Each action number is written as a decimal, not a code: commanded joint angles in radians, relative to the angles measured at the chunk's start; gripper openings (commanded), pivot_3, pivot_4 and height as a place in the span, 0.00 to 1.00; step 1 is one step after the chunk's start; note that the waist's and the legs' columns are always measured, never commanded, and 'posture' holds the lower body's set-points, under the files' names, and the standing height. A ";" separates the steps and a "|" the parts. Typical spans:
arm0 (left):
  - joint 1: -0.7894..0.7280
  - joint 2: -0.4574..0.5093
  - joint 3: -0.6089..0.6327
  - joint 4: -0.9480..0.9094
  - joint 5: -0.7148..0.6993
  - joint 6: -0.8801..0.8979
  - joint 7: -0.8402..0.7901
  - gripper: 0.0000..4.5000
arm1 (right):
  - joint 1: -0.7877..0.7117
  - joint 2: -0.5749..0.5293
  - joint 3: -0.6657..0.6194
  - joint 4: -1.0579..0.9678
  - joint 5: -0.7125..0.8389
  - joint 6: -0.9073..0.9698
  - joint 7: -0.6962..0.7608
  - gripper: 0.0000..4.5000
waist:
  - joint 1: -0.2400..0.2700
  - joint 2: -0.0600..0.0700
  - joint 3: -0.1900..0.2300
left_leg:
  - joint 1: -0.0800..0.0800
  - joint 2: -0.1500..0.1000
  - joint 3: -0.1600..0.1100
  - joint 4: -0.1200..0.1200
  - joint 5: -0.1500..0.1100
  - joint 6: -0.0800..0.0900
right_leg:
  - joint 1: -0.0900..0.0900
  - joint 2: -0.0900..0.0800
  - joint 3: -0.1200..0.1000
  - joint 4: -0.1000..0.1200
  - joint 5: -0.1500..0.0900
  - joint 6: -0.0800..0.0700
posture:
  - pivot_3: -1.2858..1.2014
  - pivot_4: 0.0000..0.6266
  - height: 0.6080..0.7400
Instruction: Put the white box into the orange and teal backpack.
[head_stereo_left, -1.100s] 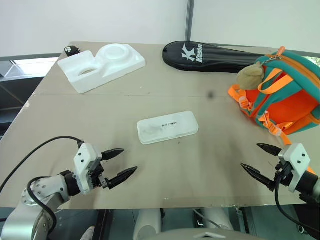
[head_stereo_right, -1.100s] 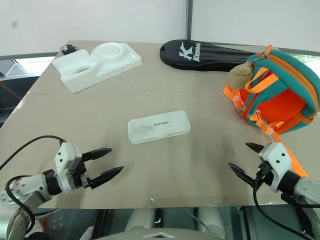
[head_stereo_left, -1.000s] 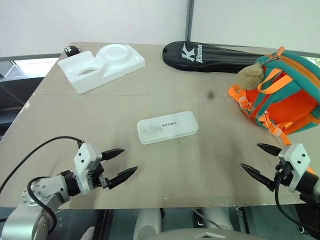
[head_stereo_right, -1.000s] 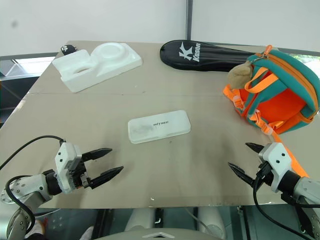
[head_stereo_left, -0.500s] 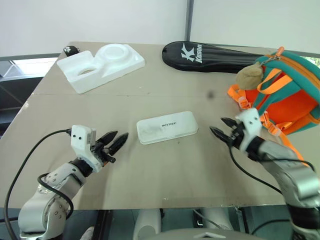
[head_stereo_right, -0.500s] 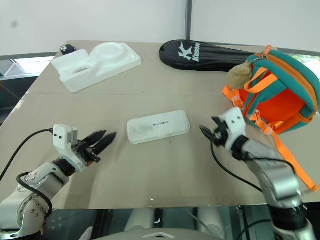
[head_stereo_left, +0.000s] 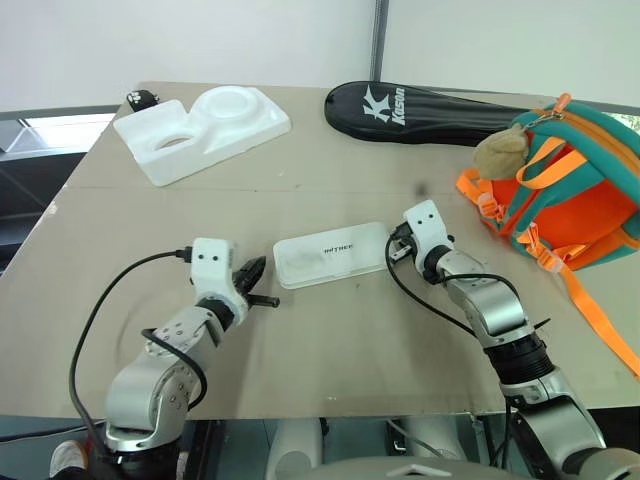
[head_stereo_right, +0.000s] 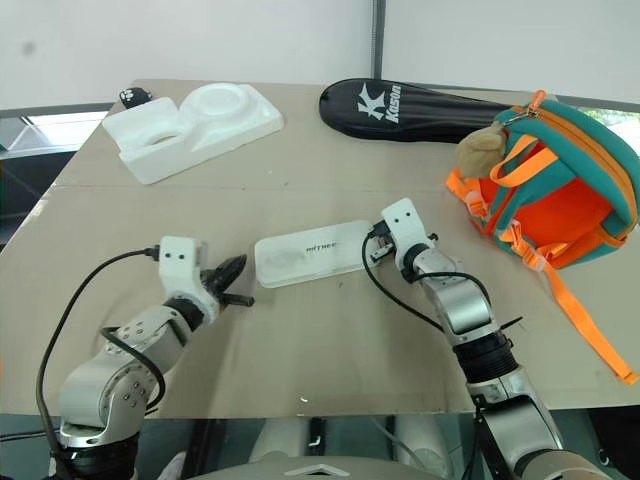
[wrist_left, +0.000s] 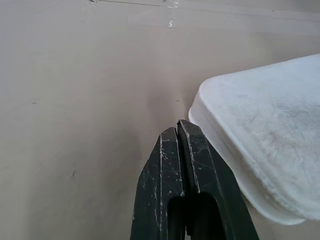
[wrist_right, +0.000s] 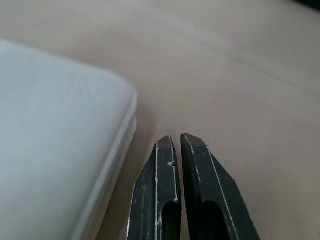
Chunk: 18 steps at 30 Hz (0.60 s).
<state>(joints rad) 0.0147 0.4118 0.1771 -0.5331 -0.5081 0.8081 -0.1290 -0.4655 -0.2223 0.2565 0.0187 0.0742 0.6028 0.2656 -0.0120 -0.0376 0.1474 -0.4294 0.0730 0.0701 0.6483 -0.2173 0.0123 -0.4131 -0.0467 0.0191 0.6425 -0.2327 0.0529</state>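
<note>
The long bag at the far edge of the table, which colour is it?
The long bag is black with white lettering, seen best in the left eye view.

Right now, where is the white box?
The white box lies flat mid-table in the left eye view, between the left gripper and right gripper, both shut.

The flat white plastic box (wrist_left: 265, 135) ran off the wrist picture's edge at 3 o'clock, so its far end wasn't visible there. The orange and teal backpack (head_stereo_left: 575, 190) got cropped at the right edge of the left eye view. The little black object (head_stereo_left: 143, 99) beside the white foam tray (head_stereo_left: 205, 130) was too small to identify.
</note>
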 joint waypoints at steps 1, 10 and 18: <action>-0.031 0.015 -0.035 0.017 0.044 -0.012 -0.017 0.00 | 0.001 -0.009 0.000 -0.051 0.020 -0.016 0.077 0.01 | -0.001 0.000 0.000 | 0.000 0.000 0.000 0.000 0.000 0.000 | 0.000 0.000 0.000 0.000 0.000 0.000 | 0.52 0.24 1.00; -0.089 0.100 -0.138 0.072 0.087 -0.099 -0.227 0.00 | 0.210 -0.135 -0.032 -0.449 0.142 0.139 0.222 0.01 | 0.003 0.001 0.000 | -0.001 0.000 -0.001 -0.001 0.000 0.000 | 0.000 0.000 -0.001 -0.001 0.000 -0.001 | 0.52 0.24 1.00; -0.088 0.168 -0.051 0.115 -0.017 -0.010 -0.390 0.21 | 0.305 -0.176 -0.087 -0.491 0.079 0.165 0.155 0.00 | -0.001 0.000 0.000 | 0.000 0.000 0.000 0.000 0.000 0.000 | 0.000 0.000 -0.001 0.000 -0.002 -0.004 | 0.52 0.24 1.00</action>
<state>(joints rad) -0.0737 0.5477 0.0946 -0.4017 -0.4600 0.7688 -0.4467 -0.1605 -0.3911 0.1776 -0.4360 0.1541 0.7872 0.4195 -0.0129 -0.0372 0.1477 -0.4290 0.0733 0.0697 0.6486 -0.2173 0.0123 -0.4131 -0.0469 0.0182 0.6423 -0.2351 0.0489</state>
